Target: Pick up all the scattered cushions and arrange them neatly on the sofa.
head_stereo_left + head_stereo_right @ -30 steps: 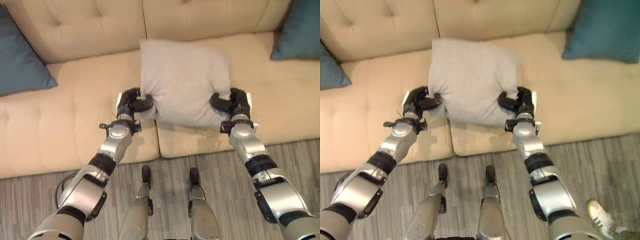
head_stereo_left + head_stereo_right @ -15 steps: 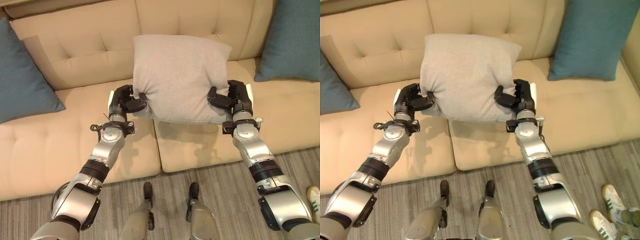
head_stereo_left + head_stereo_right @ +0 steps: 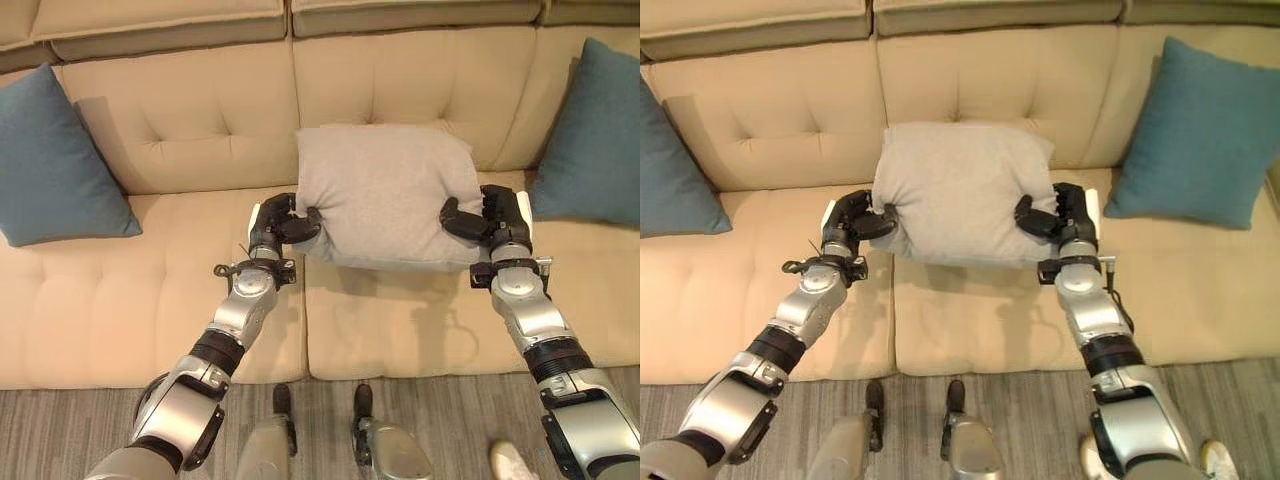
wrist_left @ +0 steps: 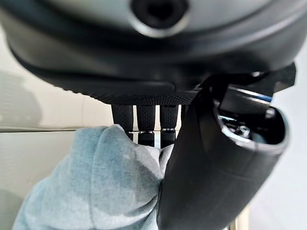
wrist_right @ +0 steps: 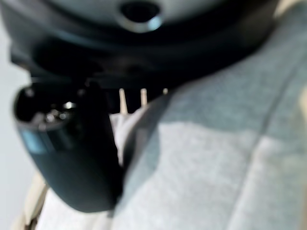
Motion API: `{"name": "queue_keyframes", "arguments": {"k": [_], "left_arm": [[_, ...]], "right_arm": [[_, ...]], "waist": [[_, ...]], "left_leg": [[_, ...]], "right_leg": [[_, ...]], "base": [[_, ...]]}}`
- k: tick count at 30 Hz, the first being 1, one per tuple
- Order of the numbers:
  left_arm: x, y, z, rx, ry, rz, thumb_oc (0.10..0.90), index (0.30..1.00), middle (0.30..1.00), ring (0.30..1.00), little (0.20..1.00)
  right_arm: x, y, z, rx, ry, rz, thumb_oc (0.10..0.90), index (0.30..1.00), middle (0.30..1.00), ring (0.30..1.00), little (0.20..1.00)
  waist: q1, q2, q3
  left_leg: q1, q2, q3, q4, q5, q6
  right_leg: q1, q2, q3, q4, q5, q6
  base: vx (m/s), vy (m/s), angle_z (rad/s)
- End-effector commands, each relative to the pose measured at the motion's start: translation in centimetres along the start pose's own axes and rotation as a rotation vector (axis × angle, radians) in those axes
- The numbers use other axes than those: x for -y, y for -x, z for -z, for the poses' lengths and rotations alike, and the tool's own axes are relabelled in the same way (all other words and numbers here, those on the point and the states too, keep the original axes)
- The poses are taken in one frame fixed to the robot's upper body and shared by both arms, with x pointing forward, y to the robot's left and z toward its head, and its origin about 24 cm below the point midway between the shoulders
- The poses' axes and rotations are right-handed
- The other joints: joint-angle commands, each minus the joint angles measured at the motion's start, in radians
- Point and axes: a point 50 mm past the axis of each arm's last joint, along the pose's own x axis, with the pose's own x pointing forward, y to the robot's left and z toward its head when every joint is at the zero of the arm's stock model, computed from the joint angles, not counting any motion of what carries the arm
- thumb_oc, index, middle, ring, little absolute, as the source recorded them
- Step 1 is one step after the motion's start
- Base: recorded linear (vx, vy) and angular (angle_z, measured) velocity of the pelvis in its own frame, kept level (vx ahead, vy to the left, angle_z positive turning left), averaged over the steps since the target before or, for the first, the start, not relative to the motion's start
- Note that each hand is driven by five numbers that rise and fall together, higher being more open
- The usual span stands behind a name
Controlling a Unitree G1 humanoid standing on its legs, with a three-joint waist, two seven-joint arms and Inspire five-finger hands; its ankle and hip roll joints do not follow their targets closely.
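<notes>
The grey cushion [image 3: 385, 195] is held up between the two hands over the middle of the beige sofa [image 3: 170, 130], its top edge against the tufted backrest and its lower edge hanging well above the seat, where the seam between two seat pads runs. The left hand [image 3: 275, 222] grips the cushion's lower left corner, and in its wrist view the thumb and the fingers [image 4: 146, 120] are curled round a bunched fold of the grey cloth, pinching it between them. The right hand [image 3: 1065, 215] has the opposite lower corner; its thumb presses into the fabric from the front, and the fingers [image 5: 132, 100] wrap behind the cushion's edge, so it too is clamped on cloth. The cushion sags a little between the two grips and casts a shadow on the seat below.

A teal cushion [image 3: 55, 160] leans upright against the backrest at the sofa's left end, well apart from the grey one. Another teal cushion [image 3: 1195, 135] stands tilted against the backrest at the right end, near the right hand but not touching it. Grey striped floor [image 3: 1030, 410] runs along the sofa's front, and a person's white shoe [image 3: 512, 462] shows at the lower right.
</notes>
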Motion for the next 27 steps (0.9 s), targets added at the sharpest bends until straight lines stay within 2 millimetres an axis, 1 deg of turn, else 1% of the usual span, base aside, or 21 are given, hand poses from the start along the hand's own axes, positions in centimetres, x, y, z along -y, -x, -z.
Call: {"name": "queue_keyframes", "arguments": {"k": [1, 2, 3, 4, 5, 6, 7, 8, 9, 10, 11, 13, 17, 18, 19, 20, 21, 23, 24, 27], "left_arm": [[4.7, 0.1, -6.0, 0.317, 0.038, 0.180, 0.400, 0.300, 0.300, 0.300, 0.300], [4.4, 0.0, -6.2, 0.323, 0.014, 0.172, 0.400, 0.300, 0.300, 0.300, 0.300], [4.4, 0.0, -6.2, 0.324, 0.013, 0.172, 0.400, 0.300, 0.300, 0.300, 0.300], [3.8, -0.1, -6.2, 0.326, 0.012, 0.159, 0.400, 0.300, 0.300, 0.300, 0.300], [3.6, -0.2, -6.1, 0.324, -0.010, 0.145, 0.400, 0.300, 0.300, 0.300, 0.300], [3.6, -0.2, -6.1, 0.324, -0.010, 0.145, 0.400, 0.300, 0.300, 0.300, 0.300], [3.5, -0.4, -7.1, 0.361, -0.055, 0.141, 0.400, 0.300, 0.300, 0.300, 0.300], [2.9, -0.5, -8.1, 0.412, -0.101, 0.115, 0.400, 0.300, 0.300, 0.300, 0.300], [2.8, -0.4, -8.4, 0.431, -0.109, 0.111, 0.400, 0.300, 0.300, 0.300, 0.300], [2.8, -0.4, -8.4, 0.431, -0.109, 0.111, 0.400, 0.300, 0.300, 0.300, 0.300], [3.0, -0.2, -9.1, 0.463, -0.091, 0.120, 0.400, 0.300, 0.300, 0.300, 0.300], [3.3, 0.1, -10.4, 0.506, -0.008, 0.133, 0.400, 0.300, 0.300, 0.300, 0.300], [3.8, 0.1, -14.5, 0.647, -0.050, 0.124, 0.400, 0.300, 0.300, 0.300, 0.300], [4.4, 0.1, -16.9, 0.732, -0.112, 0.111, 0.400, 0.300, 0.300, 0.300, 0.300], [4.4, 0.1, -17.0, 0.736, -0.111, 0.109, 0.400, 0.300, 0.300, 0.300, 0.300], [4.9, 0.3, -19.1, 0.808, -0.125, 0.102, 0.400, 0.300, 0.300, 0.300, 0.300], [4.9, 0.2, -19.3, 0.812, -0.123, 0.101, 0.400, 0.300, 0.300, 0.300, 0.300], [4.5, 1.0, -22.7, 0.933, -0.123, 0.059, 0.400, 0.300, 0.300, 0.300, 0.300], [4.5, 1.0, -22.9, 0.936, -0.122, 0.058, 0.400, 0.300, 0.300, 0.300, 0.300], [4.5, 2.0, -25.2, 1.031, -0.091, 0.025, 0.400, 0.300, 0.300, 0.300, 0.300]], "right_arm": [[-1.6, 0.5, -6.5, 0.370, -0.072, -0.068, 0.400, 0.300, 0.300, 0.300, 0.300], [-1.4, 0.5, -6.6, 0.376, -0.054, -0.060, 0.400, 0.300, 0.300, 0.300, 0.300], [-1.4, 0.4, -6.7, 0.377, -0.055, -0.059, 0.400, 0.300, 0.300, 0.300, 0.300], [-1.2, 0.4, -6.8, 0.378, -0.028, -0.064, 0.400, 0.300, 0.300, 0.300, 0.300], [-1.1, 0.3, -7.1, 0.388, -0.007, -0.060, 0.400, 0.300, 0.300, 0.300, 0.300], [-1.1, 0.3, -7.1, 0.388, -0.007, -0.060, 0.400, 0.300, 0.300, 0.300, 0.300], [-0.7, 0.2, -8.8, 0.450, 0.009, -0.046, 0.400, 0.300, 0.300, 0.300, 0.300], [0.2, 0.0, -11.1, 0.539, 0.046, -0.003, 0.400, 0.300, 0.300, 0.300, 0.300], [0.5, 0.1, -11.9, 0.570, 0.062, 0.010, 0.400, 0.300, 0.300, 0.300, 0.300], [0.5, 0.1, -11.9, 0.570, 0.063, 0.010, 0.400, 0.300, 0.300, 0.300, 0.300], [1.3, -0.1, -13.7, 0.635, 0.102, 0.047, 0.400, 0.300, 0.300, 0.300, 0.300], [2.0, -0.2, -16.4, 0.715, 0.141, 0.094, 0.400, 0.300, 0.300, 0.300, 0.300], [2.7, -0.1, -20.7, 0.833, 0.188, 0.149, 0.400, 0.300, 0.300, 0.300, 0.300], [2.9, 0.1, -22.9, 0.895, 0.218, 0.180, 0.400, 0.300, 0.300, 0.300, 0.300], [2.9, 0.1, -23.1, 0.899, 0.218, 0.181, 0.400, 0.300, 0.300, 0.300, 0.300], [3.3, 0.4, -24.8, 0.949, 0.211, 0.202, 0.400, 0.300, 0.300, 0.300, 0.300], [3.3, 0.4, -25.0, 0.953, 0.211, 0.203, 0.400, 0.300, 0.300, 0.300, 0.300], [3.9, 0.7, -26.7, 0.997, 0.206, 0.247, 0.400, 0.300, 0.300, 0.300, 0.300], [3.9, 0.7, -26.8, 1.000, 0.206, 0.249, 0.400, 0.300, 0.300, 0.300, 0.300], [4.8, 0.7, -27.5, 1.010, 0.211, 0.309, 0.400, 0.300, 0.300, 0.300, 0.300]], "waist": [[0.057, -0.016, -0.219], [0.064, -0.021, -0.212], [0.065, -0.022, -0.211], [0.061, -0.011, -0.222], [0.063, 0.002, -0.228], [0.064, 0.002, -0.228], [0.066, 0.004, -0.242], [0.071, -0.008, -0.247], [0.074, -0.014, -0.250], [0.074, -0.015, -0.250], [0.078, -0.021, -0.258], [0.081, -0.029, -0.270], [0.088, -0.034, -0.282], [0.090, -0.036, -0.286], [0.089, -0.035, -0.285], [0.088, -0.034, -0.283], [0.087, -0.032, -0.282], [0.088, -0.025, -0.268], [0.087, -0.024, -0.268], [0.089, -0.013, -0.254]], "left_leg": [[-0.054, 0.100, -0.094, -0.080, 0.021, -0.027], [-0.078, 0.111, -0.088, -0.098, 0.039, -0.034], [-0.076, 0.110, -0.086, -0.099, 0.039, -0.034], [-0.033, 0.127, -0.056, -0.155, 0.034, -0.040], [-0.013, 0.133, -0.042, -0.158, 0.062, -0.051], [-0.012, 0.134, -0.040, -0.159, 0.062, -0.052], [-0.006, 0.106, -0.035, -0.125, 0.056, -0.045], [0.000, 0.074, -0.021, -0.096, 0.036, -0.031], [0.000, 0.064, -0.013, -0.092, 0.030, -0.027], [0.000, 0.063, -0.011, -0.091, 0.030, -0.027], [-0.004, 0.048, -0.005, -0.090, 0.024, -0.020], [-0.009, 0.029, 0.005, -0.095, 0.014, -0.010], [-0.025, 0.011, 0.012, -0.115, 0.012, 0.002], [-0.034, 0.006, 0.012, -0.129, 0.016, 0.001], [-0.035, 0.006, 0.012, -0.130, 0.017, 0.001], [-0.047, 0.001, 0.011, -0.141, 0.021, 0.001], [-0.049, 0.000, 0.010, -0.141, 0.022, 0.001], [-0.077, -0.007, 0.008, -0.164, 0.040, -0.001], [-0.079, -0.007, 0.007, -0.166, 0.043, -0.001], [-0.113, -0.014, 0.002, -0.182, 0.055, -0.005]], "right_leg": [[-0.006, 0.021, -0.003, 0.089, -0.214, 0.062], [0.008, 0.012, 0.001, 0.098, -0.230, 0.068], [0.008, 0.010, 0.002, 0.100, -0.232, 0.068], [0.005, 0.011, 0.012, 0.113, -0.242, 0.078], [0.010, 0.008, 0.019, 0.121, -0.243, 0.087], [0.010, 0.008, 0.020, 0.121, -0.243, 0.087], [0.005, -0.026, 0.036, 0.146, -0.241, 0.107], [-0.006, -0.059, 0.062, 0.151, -0.225, 0.125], [-0.007, -0.070, 0.068, 0.142, -0.218, 0.130], [-0.007, -0.071, 0.069, 0.141, -0.218, 0.131], [-0.010, -0.083, 0.077, 0.121, -0.205, 0.140], [-0.013, -0.097, 0.087, 0.083, -0.189, 0.150], [-0.038, -0.109, 0.100, 0.041, -0.149, 0.164], [-0.047, -0.113, 0.101, 0.023, -0.135, 0.170], [-0.048, -0.113, 0.101, 0.022, -0.134, 0.171], [-0.059, -0.116, 0.100, 0.010, -0.129, 0.176], [-0.061, -0.116, 0.099, 0.009, -0.129, 0.176], [-0.094, -0.118, 0.100, 0.004, -0.117, 0.183], [-0.098, -0.118, 0.100, 0.004, -0.116, 0.183], [-0.126, -0.121, 0.090, -0.007, -0.103, 0.190]], "base": [[0.26, 0.286, -0.30], [0.14, 0.152, -0.43], [0.13, 0.188, -0.25], [0.12, 0.216, -0.34], [0.12, 0.217, -0.41], [0.19, 0.322, -0.44], [0.22, 0.377, -0.37], [0.25, 0.430, -0.25], [0.11, 0.211, -0.21], [0.05, 0.112, -0.21], [0.05, 0.105, -0.26], [0.07, 0.125, -0.27], [0.04, 0.065, -0.11], [0.04, 0.031, -0.04], [0.02, 0.029, -0.06], [0.01, 0.015, -0.05], [0.00, 0.000, 0.00], [-0.03, 0.040, 0.02], [-0.03, 0.031, 0.04], [-0.03, 0.018, 0.08]]}}
